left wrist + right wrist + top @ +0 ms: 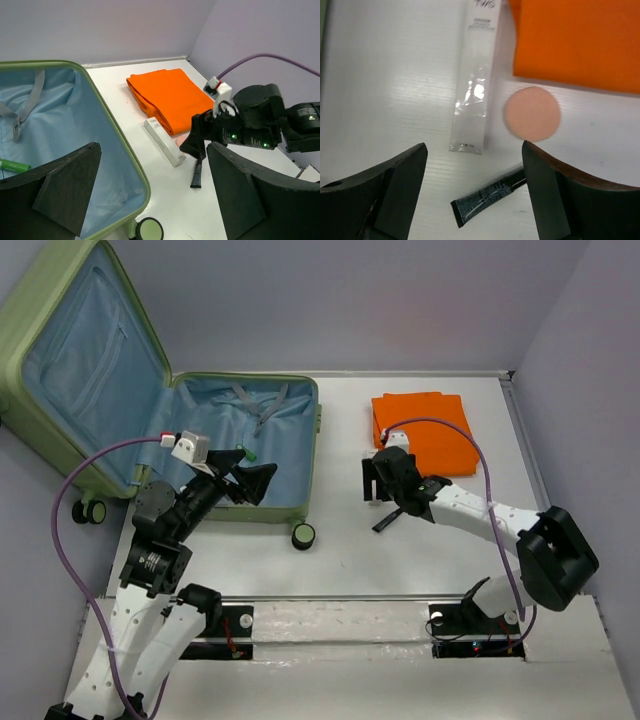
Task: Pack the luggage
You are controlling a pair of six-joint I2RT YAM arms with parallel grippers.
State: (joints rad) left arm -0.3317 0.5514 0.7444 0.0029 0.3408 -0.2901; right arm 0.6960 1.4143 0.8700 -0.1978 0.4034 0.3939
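- The left gripper (154, 147) is held wide open over the open luggage (315, 430).
- The right gripper (475, 150) is spread, empty, above a pink pad (532, 113) and a black tube (487, 196).

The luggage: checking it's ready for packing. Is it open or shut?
Open. The luggage lies flat with its lid raised to the left, and the light blue lining of both halves shows.

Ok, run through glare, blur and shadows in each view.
Top external: even, diffuse light, only faint shadows on the table below the right gripper, everything sharp. Left wrist: the left gripper has dark, slightly soft fingers up close, the orange cloth crisp. Right wrist: glare streaks on the wrapped white box, and the pink round pad looks soft-edged.
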